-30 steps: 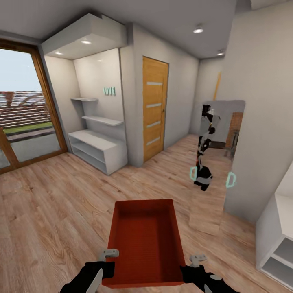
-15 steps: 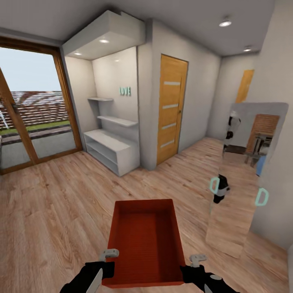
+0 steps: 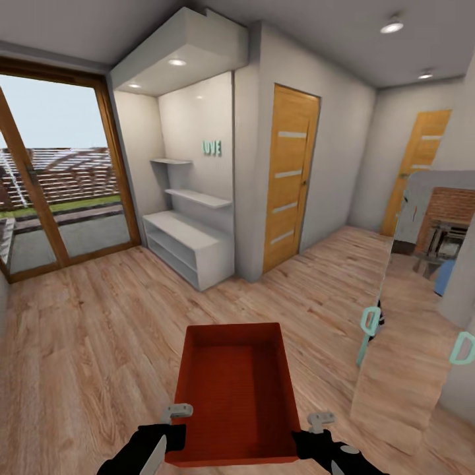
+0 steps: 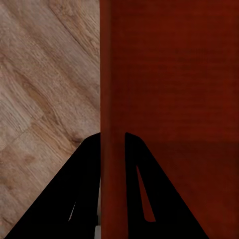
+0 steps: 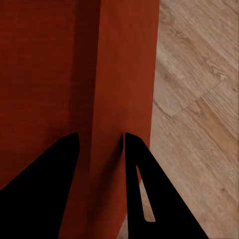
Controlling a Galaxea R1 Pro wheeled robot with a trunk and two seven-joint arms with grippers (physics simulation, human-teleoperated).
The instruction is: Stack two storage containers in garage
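Both arms cut off by frame bottom — storage container [image 3: 234, 396] underside hidden.

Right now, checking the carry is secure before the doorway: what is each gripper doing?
Left gripper: shut on the red-orange open-top storage container's side wall.
Right gripper: shut on the opposite side wall.

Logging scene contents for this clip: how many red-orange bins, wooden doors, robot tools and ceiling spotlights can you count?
Red-orange bins: 1
Wooden doors: 2
Tools: 2, the left tool and the right tool
Ceiling spotlights: 4
Total: 9
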